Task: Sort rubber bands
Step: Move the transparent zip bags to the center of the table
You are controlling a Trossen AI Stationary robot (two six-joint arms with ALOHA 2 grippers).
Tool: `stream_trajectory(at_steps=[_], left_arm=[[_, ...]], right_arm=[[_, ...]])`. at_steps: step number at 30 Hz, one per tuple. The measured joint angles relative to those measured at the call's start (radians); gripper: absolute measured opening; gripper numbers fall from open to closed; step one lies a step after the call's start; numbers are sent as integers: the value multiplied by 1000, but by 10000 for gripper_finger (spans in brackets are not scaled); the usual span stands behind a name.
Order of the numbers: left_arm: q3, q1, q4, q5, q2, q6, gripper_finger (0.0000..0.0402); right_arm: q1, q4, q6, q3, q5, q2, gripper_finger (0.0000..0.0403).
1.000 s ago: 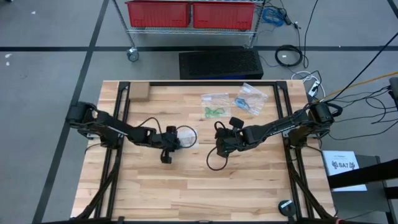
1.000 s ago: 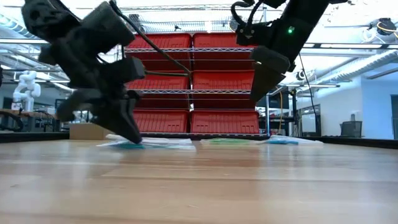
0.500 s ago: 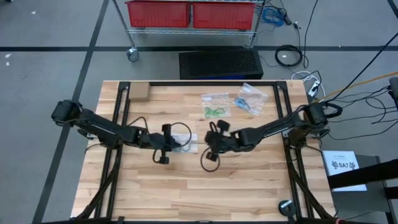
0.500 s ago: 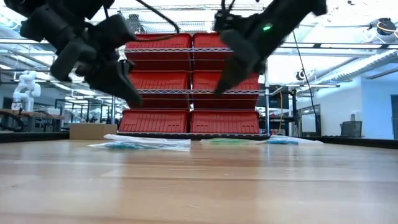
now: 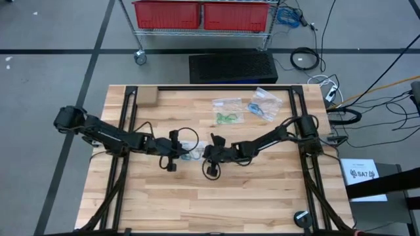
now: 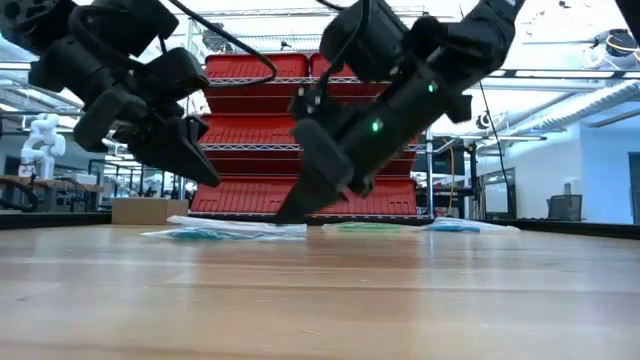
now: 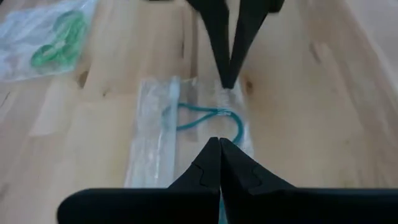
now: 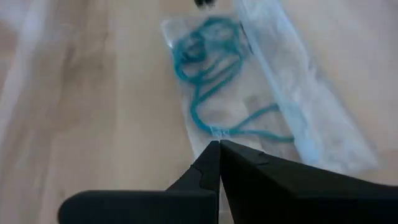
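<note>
A clear plastic bag point(image 5: 191, 153) holding teal rubber bands point(image 8: 208, 56) lies flat on the table's middle. My right gripper point(image 6: 283, 215) is shut and slants down onto the bag's right end. My left gripper point(image 6: 205, 172) is shut too and hangs above the bag's left end point(image 7: 186, 124), clear of the bag and table. A bag of green bands point(image 5: 227, 118) and a bag of blue bands point(image 5: 262, 105) lie flat at the far side. My right gripper sets its shut fingertips point(image 7: 228, 78) on the bag's end toward the table's right point(image 8: 217, 132), beside a teal band inside. The fingers slant down from the table's right. The bag lies flat on the wood.
A small cardboard box point(image 5: 147, 97) sits at the far left corner. Another clear bag point(image 5: 226, 103) lies beside the green one. Bare wood spreads across the near half of the table point(image 5: 216, 203). Black cables loop under both wrists.
My left gripper has risen off the bag and drawn back a little toward the table's left. My right gripper has swung toward the table's left and down, tipping its fingers lower, until its shut tips reach the bag. The bag stays flat.
</note>
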Motion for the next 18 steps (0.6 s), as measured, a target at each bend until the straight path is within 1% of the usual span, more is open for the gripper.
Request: stream_trajectory(at_steps=[5,12,18], left_arm=[[-3,1,37,19,22,16,2],[-4,29,53,-15,156,63,2],[-4,53,132,-142,249,112,2]], right_arm=[[-2,9,51,-1,-24,51,0],[-1,20,52,1,-45,58,0],[0,12,53,1,-49,58,0]])
